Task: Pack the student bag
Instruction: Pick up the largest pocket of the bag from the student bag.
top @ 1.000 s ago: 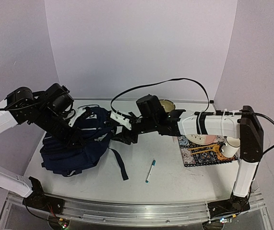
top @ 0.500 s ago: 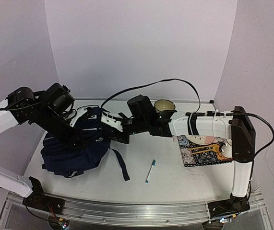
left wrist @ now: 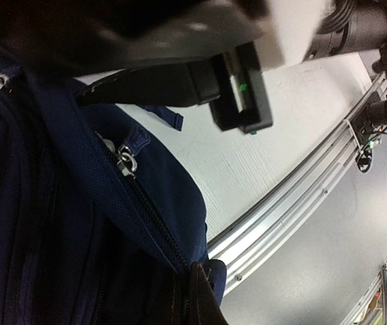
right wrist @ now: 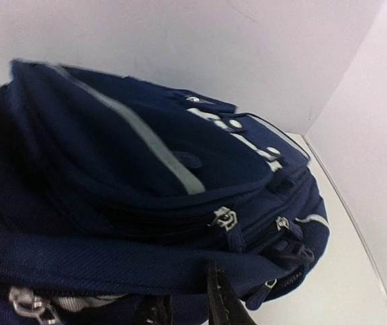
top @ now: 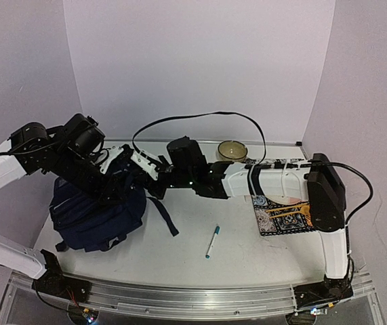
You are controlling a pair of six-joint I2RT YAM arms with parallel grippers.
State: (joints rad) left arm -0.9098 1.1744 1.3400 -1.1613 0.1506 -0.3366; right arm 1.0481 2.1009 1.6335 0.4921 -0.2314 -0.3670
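1. Navy student bag [top: 91, 217] stands bunched on the table [top: 247, 261] by its left edge, about midway between the far and near edges.
2. A black strap [top: 164, 218] trails from the bag onto the table toward the middle.
3. The left gripper [left wrist: 192, 292] reaches in from the left edge. In its wrist view the dark fingers are pinched together on a fold of the bag's fabric beside a zipper.
4. The right gripper [right wrist: 185, 306] comes from an arm stretched across the table from the right edge. Its fingers are clamped on a blue band along the bag's top, just below the zipper pulls.
5. A pen [top: 211, 242] lies toward the near edge, around the middle, well apart from the bag.
6. A patterned mat [top: 288, 217] lies by the right edge.
7. A bowl [top: 232, 149] sits at the far edge.
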